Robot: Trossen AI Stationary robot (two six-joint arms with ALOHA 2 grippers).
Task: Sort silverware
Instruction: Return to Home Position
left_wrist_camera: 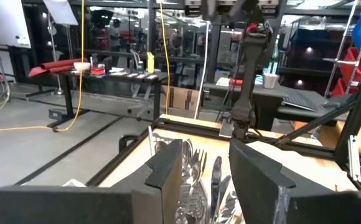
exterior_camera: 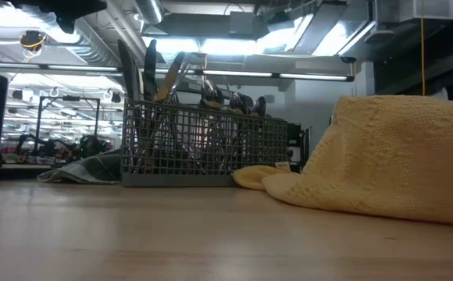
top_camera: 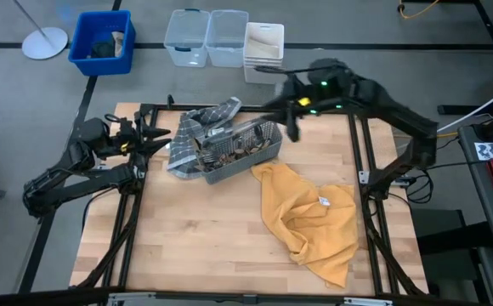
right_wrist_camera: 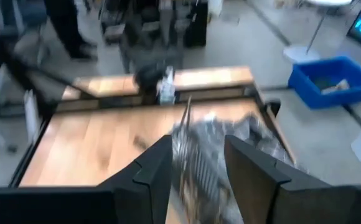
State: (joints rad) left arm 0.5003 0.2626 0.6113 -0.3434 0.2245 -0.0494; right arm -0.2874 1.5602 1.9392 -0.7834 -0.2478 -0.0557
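1. The silverware (exterior_camera: 203,92) stands packed in the wire-mesh caddy (top_camera: 234,151), handles and tines poking above its rim. The caddy sits toward the far edge of the table (top_camera: 204,242), its left end on a crumpled grey towel (top_camera: 197,126).
2. The right gripper (top_camera: 291,124) hangs above the caddy's right end, near the far edge. Its wrist view shows the fingers partly open with nothing between them.
3. The left gripper (top_camera: 151,136) waits at the left edge, just beside the grey towel. Its fingers are also partly open and empty, pointing at the caddy.
4. No loose piece shows on the bare wood. The job looks nearly finished, though the yellow towel (top_camera: 308,212) near the right edge could hide a piece under its folds. I cannot tell.
5. Main risk: if the right gripper pulls away low, an open finger could hook a protruding handle or the mesh rim and drag the caddy over.
6. The towel under one end probably makes the caddy less steady, so a light knock could spill the sorted pieces.
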